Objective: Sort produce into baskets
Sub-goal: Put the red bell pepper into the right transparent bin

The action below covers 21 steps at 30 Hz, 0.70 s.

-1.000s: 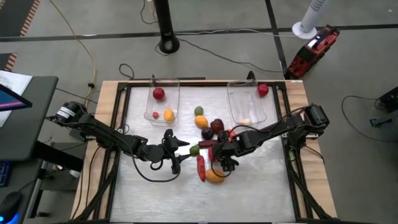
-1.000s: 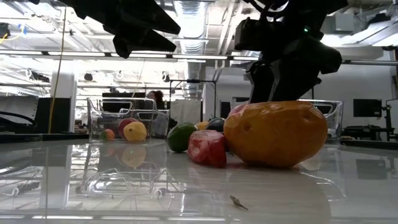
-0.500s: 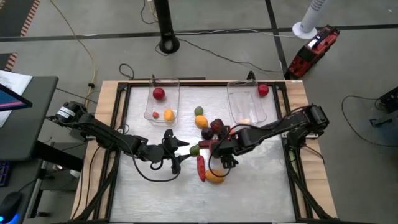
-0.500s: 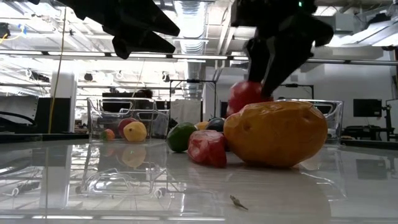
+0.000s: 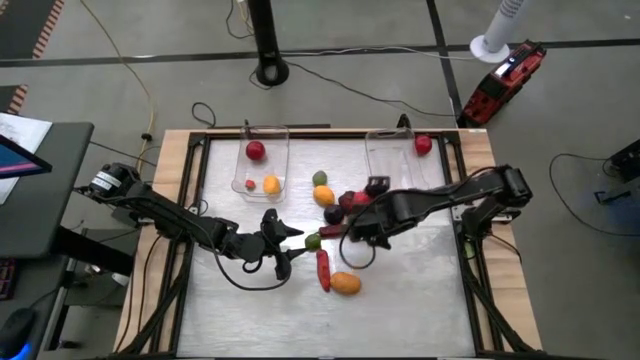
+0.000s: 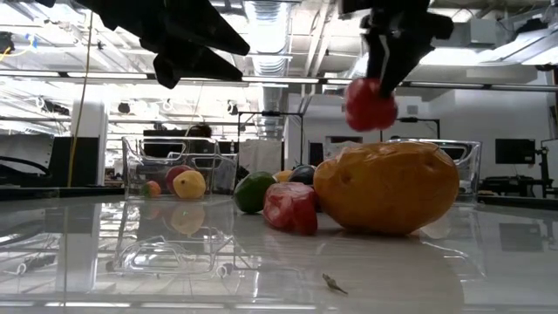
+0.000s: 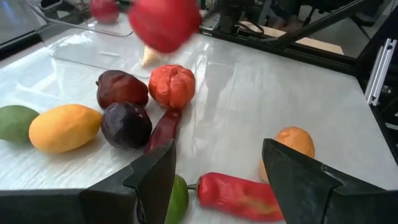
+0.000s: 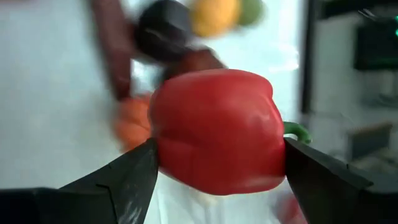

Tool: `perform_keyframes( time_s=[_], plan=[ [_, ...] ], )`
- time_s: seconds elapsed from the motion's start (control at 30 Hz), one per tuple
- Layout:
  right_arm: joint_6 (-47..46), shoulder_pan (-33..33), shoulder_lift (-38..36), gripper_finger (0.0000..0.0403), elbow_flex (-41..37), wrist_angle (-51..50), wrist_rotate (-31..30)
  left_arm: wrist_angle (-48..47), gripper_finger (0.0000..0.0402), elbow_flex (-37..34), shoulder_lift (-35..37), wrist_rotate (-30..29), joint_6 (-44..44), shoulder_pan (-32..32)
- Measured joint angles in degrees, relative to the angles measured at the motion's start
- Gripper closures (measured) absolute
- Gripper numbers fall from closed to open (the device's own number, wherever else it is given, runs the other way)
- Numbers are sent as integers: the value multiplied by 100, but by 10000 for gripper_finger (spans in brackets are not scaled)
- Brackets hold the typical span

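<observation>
2 dark fingers of the right gripper (image 8: 214, 177) clamp a red bell pepper (image 8: 216, 137) by its flanks, green stem to one side, and carry it clear above the table, a hold that judged from here suits lifting it over a bin wall; in the low view that pepper hangs above a big orange fruit (image 6: 386, 187) which lies on the surface beside a red chili (image 6: 290, 208) and a green lime (image 6: 254, 192); the left gripper (image 5: 283, 245) waits raised near the table's middle, jaws partly apart and empty, probably kept out of the way; the pile of unsorted produce, a yellow mango (image 7: 64, 127), 2 dark purple pieces (image 7: 126, 124) and a red tomato-like one (image 7: 171, 86), sits just beyond; farther back stand the 2 clear baskets, the left basket (image 5: 262, 158) with a red and an orange piece inside, the right basket (image 5: 396, 165) with a red one at its far corner; the table (image 5: 400, 300) is glossy white and mirrors the bins; beyond lie grey floor, cables and a red-and-black device (image 5: 503, 82).
</observation>
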<state>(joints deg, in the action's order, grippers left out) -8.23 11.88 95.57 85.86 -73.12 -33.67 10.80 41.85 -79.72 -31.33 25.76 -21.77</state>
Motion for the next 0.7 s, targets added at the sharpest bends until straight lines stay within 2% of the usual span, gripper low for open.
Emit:
perform_keyframes(
  time_s=[0.2, 0.33, 0.47, 0.7],
  plan=[
    [-480, -282, -544, 55, 3, -411, -434, -6, 176, 0, 0, -4, -9, 0],
    [-642, -544, -805, 54, -10, -638, -431, -19, 176, 0, 0, -8, 26, -1],
    [-685, -955, -1024, 51, -380, -663, -524, -21, 176, 0, 0, -15, 48, -1],
    [-547, -1757, -1305, 9, -997, -667, -321, -21, 176, 0, 0, -30, 46, 1]
  ],
)
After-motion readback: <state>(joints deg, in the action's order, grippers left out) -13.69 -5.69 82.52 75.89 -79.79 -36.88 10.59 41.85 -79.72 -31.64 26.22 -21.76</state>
